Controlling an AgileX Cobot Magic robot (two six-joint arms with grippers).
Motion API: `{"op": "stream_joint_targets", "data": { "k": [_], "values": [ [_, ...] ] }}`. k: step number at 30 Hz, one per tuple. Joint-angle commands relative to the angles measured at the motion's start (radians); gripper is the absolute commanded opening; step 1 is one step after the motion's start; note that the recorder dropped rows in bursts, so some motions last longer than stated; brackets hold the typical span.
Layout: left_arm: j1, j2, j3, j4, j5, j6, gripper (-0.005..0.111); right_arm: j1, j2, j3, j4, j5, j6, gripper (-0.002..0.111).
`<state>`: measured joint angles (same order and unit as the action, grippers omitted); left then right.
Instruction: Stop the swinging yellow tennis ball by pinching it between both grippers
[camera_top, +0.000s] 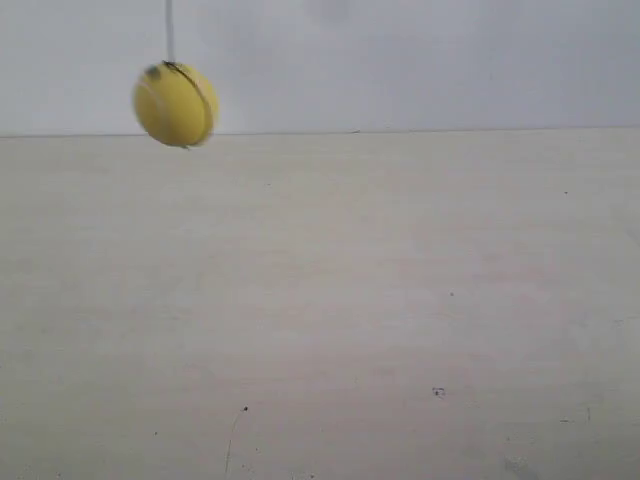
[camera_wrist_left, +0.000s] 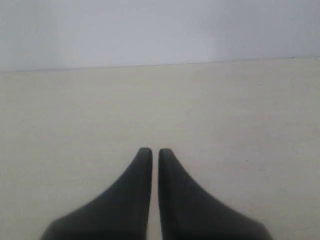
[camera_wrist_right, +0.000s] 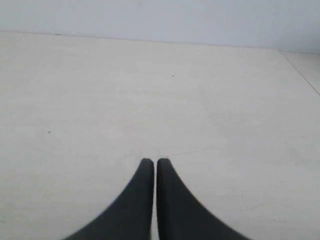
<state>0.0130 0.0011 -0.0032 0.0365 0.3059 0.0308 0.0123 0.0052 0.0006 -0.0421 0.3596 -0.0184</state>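
The yellow tennis ball (camera_top: 176, 104) hangs from a thin string (camera_top: 169, 30) at the upper left of the exterior view, blurred, with a dark band across it. No arm shows in that view. My left gripper (camera_wrist_left: 155, 151) is shut, its two black jaws nearly touching over bare tabletop, nothing between them. My right gripper (camera_wrist_right: 155, 161) is likewise shut with nothing held. The ball is out of sight in both wrist views.
A pale beige tabletop (camera_top: 330, 300) fills the scene, ending at a plain grey-white wall (camera_top: 400, 60). The table's side edge (camera_wrist_right: 300, 72) appears in the right wrist view. A few small dark specks (camera_top: 438, 392) mark the surface.
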Motion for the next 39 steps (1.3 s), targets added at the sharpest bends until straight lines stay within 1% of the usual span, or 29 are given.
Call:
{"op": "stream_joint_targets", "data": {
  "k": [1,4,6,9,11,12,13,14,17,19,20,22,26,31,33,35,39],
  "values": [
    [0.002,-0.001,0.003,0.051,-0.078,0.072,0.005,-0.003,-0.005,-0.001,-0.008,-0.040,-0.013,0.000],
    [0.002,-0.001,0.003,-0.019,-0.213,0.044,0.005,-0.003,-0.005,-0.001,-0.008,-0.159,-0.013,0.000],
    [0.002,-0.001,0.003,-0.023,-0.318,0.046,0.005,-0.003,-0.005,-0.001,-0.008,-0.271,-0.013,0.000],
    [0.002,-0.001,0.003,-0.020,-0.540,0.045,0.005,-0.003,-0.005,-0.001,-0.008,-0.402,-0.013,0.000],
    [0.002,-0.001,0.003,-0.020,-0.660,0.032,0.005,-0.003,-0.005,-0.001,-0.008,-0.478,-0.013,0.000],
    [0.002,-0.001,0.003,-0.020,-0.706,0.015,0.005,-0.003,-0.005,-0.001,-0.008,-0.528,-0.009,0.000],
    [0.002,-0.001,0.003,-0.020,-0.774,-0.031,0.005,-0.003,-0.005,-0.001,-0.008,-0.591,-0.009,0.000],
    [0.002,-0.001,0.003,-0.020,-0.809,-0.079,0.005,-0.003,-0.005,-0.001,-0.008,-0.646,0.008,0.000],
    [0.002,-0.001,0.003,0.018,-0.875,-0.322,0.005,-0.003,-0.005,-0.001,-0.008,-0.838,0.104,0.000],
    [0.002,-0.001,0.003,0.064,-0.912,-0.438,0.005,-0.003,-0.005,-0.001,-0.008,-0.949,0.268,0.000],
    [0.002,0.003,0.003,0.078,-0.939,-0.467,0.005,-0.003,-0.005,-0.001,-0.008,-0.991,0.351,0.000],
    [0.002,0.036,0.003,0.138,-0.992,-0.518,0.005,-0.003,-0.005,-0.001,-0.026,-1.029,0.442,0.000],
    [0.002,0.140,-0.100,0.286,-0.988,-0.647,0.005,-0.003,0.006,-0.062,-0.170,-0.998,0.501,0.000],
    [0.002,0.350,-0.220,0.485,-0.995,-0.743,0.005,-0.003,0.167,-0.179,-0.403,-0.961,0.653,0.000],
    [0.002,0.445,-0.243,0.521,-1.024,-0.765,0.005,-0.003,0.248,-0.210,-0.501,-0.965,0.731,0.000],
    [0.002,0.535,-0.256,0.552,-1.092,-0.765,0.005,-0.003,0.339,-0.230,-0.597,-1.003,0.778,0.000],
    [0.002,0.739,-0.278,0.684,-1.314,-0.765,0.005,-0.003,0.565,-0.258,-0.736,-1.188,0.808,0.000]
  ]
}}
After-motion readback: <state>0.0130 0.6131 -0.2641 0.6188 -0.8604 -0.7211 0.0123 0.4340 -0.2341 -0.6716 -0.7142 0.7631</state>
